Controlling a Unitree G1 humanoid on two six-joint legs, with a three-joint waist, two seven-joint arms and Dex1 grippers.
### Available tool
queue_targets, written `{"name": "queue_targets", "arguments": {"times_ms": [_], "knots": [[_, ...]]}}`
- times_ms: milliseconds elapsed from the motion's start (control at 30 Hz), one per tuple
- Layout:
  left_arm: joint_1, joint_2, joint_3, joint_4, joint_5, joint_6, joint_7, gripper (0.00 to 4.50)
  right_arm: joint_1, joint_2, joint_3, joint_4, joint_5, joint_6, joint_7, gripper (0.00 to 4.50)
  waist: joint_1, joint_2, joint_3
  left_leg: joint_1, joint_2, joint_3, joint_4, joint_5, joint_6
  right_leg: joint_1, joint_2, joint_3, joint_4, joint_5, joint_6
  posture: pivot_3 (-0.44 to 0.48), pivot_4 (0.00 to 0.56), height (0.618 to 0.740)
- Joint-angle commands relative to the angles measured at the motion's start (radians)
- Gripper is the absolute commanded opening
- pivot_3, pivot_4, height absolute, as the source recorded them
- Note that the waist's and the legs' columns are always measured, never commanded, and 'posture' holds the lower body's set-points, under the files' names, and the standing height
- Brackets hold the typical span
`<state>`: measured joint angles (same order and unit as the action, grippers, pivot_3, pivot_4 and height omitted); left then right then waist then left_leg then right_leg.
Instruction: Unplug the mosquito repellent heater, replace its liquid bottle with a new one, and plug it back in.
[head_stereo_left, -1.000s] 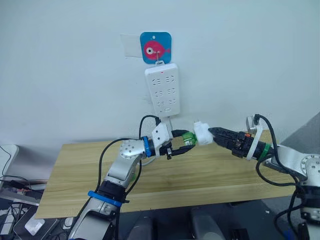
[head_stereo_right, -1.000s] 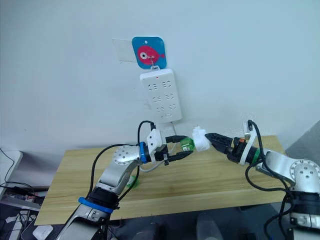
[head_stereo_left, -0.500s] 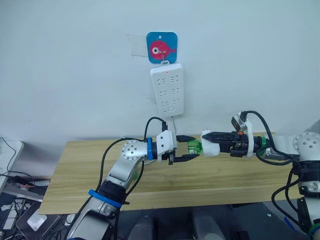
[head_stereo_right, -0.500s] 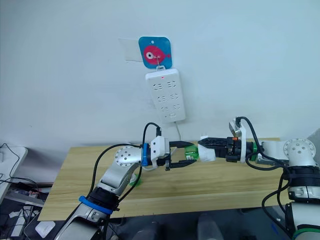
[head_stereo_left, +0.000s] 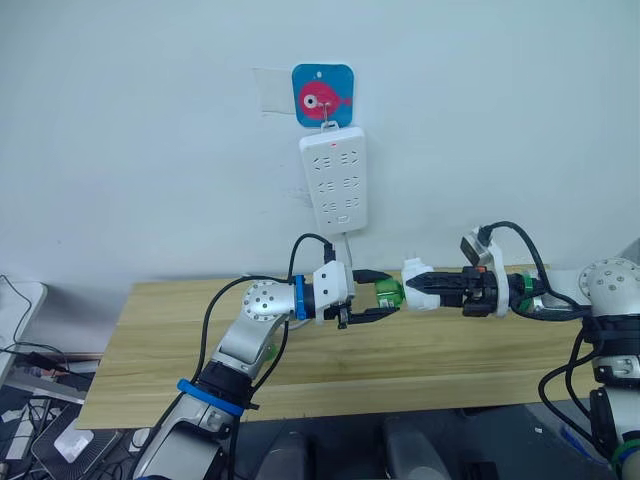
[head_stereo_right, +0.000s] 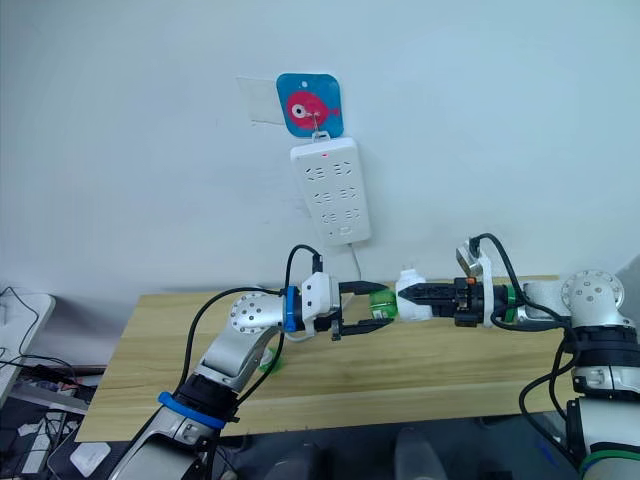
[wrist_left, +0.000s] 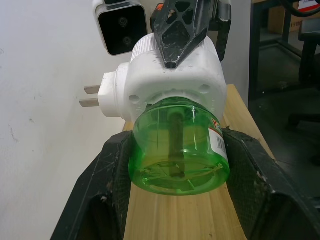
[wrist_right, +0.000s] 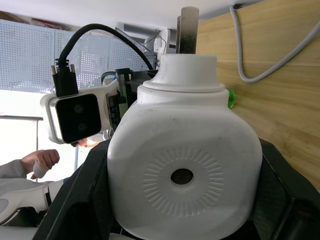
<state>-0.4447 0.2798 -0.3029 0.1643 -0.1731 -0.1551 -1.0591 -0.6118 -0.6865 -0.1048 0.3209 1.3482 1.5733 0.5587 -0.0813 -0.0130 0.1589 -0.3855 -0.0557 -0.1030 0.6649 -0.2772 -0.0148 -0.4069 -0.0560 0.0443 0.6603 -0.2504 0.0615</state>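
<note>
The white mosquito repellent heater (head_stereo_left: 420, 299) hangs in the air above the wooden table (head_stereo_left: 450, 350), its plug pins bare. My right gripper (head_stereo_left: 413, 285) is shut on it from the right. The green liquid bottle (wrist_left: 180, 150) is seated in the heater, and its dark wick shows through the plastic. My left gripper (head_stereo_left: 390, 293) is shut on the bottle from the left, one finger (wrist_left: 112, 175) on each side. A bit of green (head_stereo_right: 268, 362) shows on the table behind my left forearm; I cannot tell whether it is the new one.
A white power strip (head_stereo_left: 334, 180) hangs on the wall from a blue fish hook (head_stereo_left: 323, 95), right above the grippers. Its grey cable (wrist_right: 260, 65) runs down onto the table. A person's hand (wrist_right: 42, 160) shows far off beyond the table.
The camera has shifted. My right arm has levelled out, so the heater and the bottle now lie in one horizontal line between the grippers. My right gripper has closed on the heater; my left grip is unchanged.
</note>
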Motion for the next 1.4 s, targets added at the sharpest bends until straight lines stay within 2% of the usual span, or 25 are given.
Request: {"name": "queue_targets", "arguments": {"times_ms": [33, 233, 267, 333, 400, 500, 567, 633, 800, 833, 900, 1067, 1167, 1233, 1300, 1400], "knots": [[-0.014, -0.014, 0.018, -0.058, -0.073, 0.093, -0.008, 2.28, -0.005, -0.001, -0.032, -0.047, -0.021, 0.008, 0.064, 2.99, 0.0, 0.0, 0.0, 0.0, 0.0, 0.0, 0.0, 0.0, 0.0, 0.0, 0.0, 0.0, 0.0, 0.0, 0.0, -0.117, 0.157, 0.74], [-0.086, 0.023, 0.099, -0.079, -0.392, 0.774, -0.019, 2.28, 0.022, -0.055, 0.035, -0.17, -0.115, -0.033, 0.221, 2.99, -0.007, 0.0, 0.0, 0.0, 0.0, -0.001, 0.001, 0.0, 0.0, 0.0, 0.0, -0.001, 0.001, 0.0, 0.001, -0.132, 0.158, 0.74], [-0.12, 0.029, 0.136, -0.05, -0.496, 0.958, -0.02, 2.28, 0.023, -0.061, 0.044, -0.182, -0.13, -0.042, 0.244, 2.99, -0.008, 0.0, 0.0, 0.0, 0.0, -0.001, 0.001, 0.0, 0.0, 0.0, 0.0, -0.001, 0.001, 0.0, 0.001, -0.133, 0.157, 0.74], [-0.174, 0.028, 0.207, 0.003, -0.648, 1.21, -0.01, 2.28, 0.022, -0.068, 0.056, -0.195, -0.154, -0.054, 0.279, 2.99, -0.01, 0.0, 0.001, 0.0, 0.0, -0.002, 0.001, 0.0, 0.0, 0.0, 0.001, -0.002, 0.001, -0.001, 0.001, -0.133, 0.157, 0.74], [-0.218, 0.02, 0.268, 0.057, -0.73, 1.345, 0.003, 2.28, 0.021, -0.069, 0.065, -0.2, -0.173, -0.061, 0.306, 2.99, -0.016, 0.0, 0.001, 0.0, 0.0, -0.002, 0.001, 0.0, 0.0, 0.0, 0.001, -0.002, 0.002, -0.001, 0.002, -0.145, 0.155, 0.74], [-0.265, 0.017, 0.297, 0.109, -0.77, 1.446, 0.005, 2.28, 0.015, -0.065, 0.071, -0.207, -0.192, -0.065, 0.33, 2.99, -0.02, 0.0, 0.001, 0.0, 0.0, -0.002, 0.001, 0.0, 0.0, 0.0, 0.001, -0.003, 0.001, -0.001, 0.002, -0.146, 0.153, 0.74], [-0.26, 0.029, 0.268, 0.091, -0.752, 1.438, -0.021, 2.28, 0.008, -0.061, 0.066, -0.203, -0.197, -0.06, 0.339, 2.99, -0.021, 0.0, 0.001, 0.0, 0.0, -0.002, 0.001, 0.0, 0.0, 0.0, 0.001, -0.002, 0.001, -0.001, 0.002, -0.148, 0.152, 0.74], [-0.253, 0.025, 0.266, 0.082, -0.747, 1.427, -0.025, 3.01, -0.001, -0.053, 0.053, -0.193, -0.199, -0.052, 0.343, 2.99, -0.02, 0.0, 0.001, 0.0, 0.0, -0.002, 0.001, 0.0, 0.0, 0.0, 0.001, -0.002, 0.001, -0.001, 0.002, -0.148, 0.152, 0.74], [-0.243, 0.026, 0.283, 0.068, -0.735, 1.408, -0.014, 4.43, -0.024, -0.03, 0.016, -0.159, -0.201, -0.027, 0.335, 2.99, -0.017, 0.0, 0.001, 0.0, 0.0, -0.002, 0.001, 0.0, -0.001, 0.0, 0.0, -0.001, 0.001, -0.001, 0.001, -0.15, 0.154, 0.74], [-0.24, 0.028, 0.282, 0.064, -0.728, 1.401, -0.013, 4.49, -0.026, -0.027, 0.011, -0.156, -0.203, -0.023, 0.335, 2.99, -0.017, 0.0, 0.001, 0.0, 0.0, -0.002, 0.001, 0.0, -0.001, 0.0, 0.0, -0.001, 0.001, -0.001, 0.001, -0.15, 0.154, 0.74], [-0.25, 0.031, 0.344, 0.064, -0.73, 1.36, 0.023, 4.49, -0.027, -0.028, 0.006, -0.152, -0.216, -0.027, 0.336, 2.99, -0.016, 0.0, 0.001, 0.0, -0.001, -0.002, 0.001, 0.0, -0.001, -0.001, -0.001, -0.001, 0.0, -0.001, 0.001, -0.157, 0.156, 0.74], [-0.184, 0.137, 0.277, -0.172, -0.577, 1.084, -0.016, 4.49, -0.041, -0.02, -0.042, -0.091, -0.237, -0.012, 0.318, 2.99, -0.015, 0.0, 0.001, 0.0, 0.0, -0.001, -0.001, 0.0, -0.001, -0.002, -0.001, 0.0, 0.0, -0.001, 0.001, -0.141, 0.16, 0.74], [-0.091, 0.193, 0.189, -0.298, -0.362, 0.723, -0.056, 4.49, -0.061, -0.003, -0.081, -0.048, -0.243, 0.003, 0.295, 2.99, -0.009, 0.0, 0.001, 0.0, -0.001, 0.0, -0.001, 0.0, -0.001, -0.002, -0.002, 0.001, -0.001, -0.001, 0.001, -0.132, 0.162, 0.74], [-0.02, 0.212, 0.139, -0.329, -0.21, 0.407, -0.095, 4.49, -0.075, 0.01, -0.105, -0.023, -0.247, 0.016, 0.281, 2.99, -0.004, 0.0, 0.001, 0.0, -0.001, 0.002, -0.002, 0.0, -0.001, -0.002, -0.002, 0.002, -0.002, 0.0, 0.0, -0.124, 0.164, 0.74], [0.029, 0.189, 0.128, -0.307, -0.105, 0.136, -0.069, 4.49, -0.083, 0.021, -0.115, -0.011, -0.264, 0.022, 0.268, 2.99, 0.003, 0.0, 0.001, 0.0, -0.001, 0.002, -0.002, 0.0, -0.001, -0.002, -0.003, 0.002, -0.004, 0.0, 0.0, -0.122, 0.165, 0.74], [0.063, 0.151, 0.1, -0.182, 0.091, -0.302, 0.029, 4.49, -0.095, 0.038, -0.128, 0.0, -0.271, 0.035, 0.256, 2.99, 0.017, 0.0, 0.001, -0.001, -0.001, 0.001, -0.002, 0.0, -0.001, -0.002, -0.007, 0.001, -0.005, 0.001, -0.002, -0.119, 0.166, 0.74]]}}
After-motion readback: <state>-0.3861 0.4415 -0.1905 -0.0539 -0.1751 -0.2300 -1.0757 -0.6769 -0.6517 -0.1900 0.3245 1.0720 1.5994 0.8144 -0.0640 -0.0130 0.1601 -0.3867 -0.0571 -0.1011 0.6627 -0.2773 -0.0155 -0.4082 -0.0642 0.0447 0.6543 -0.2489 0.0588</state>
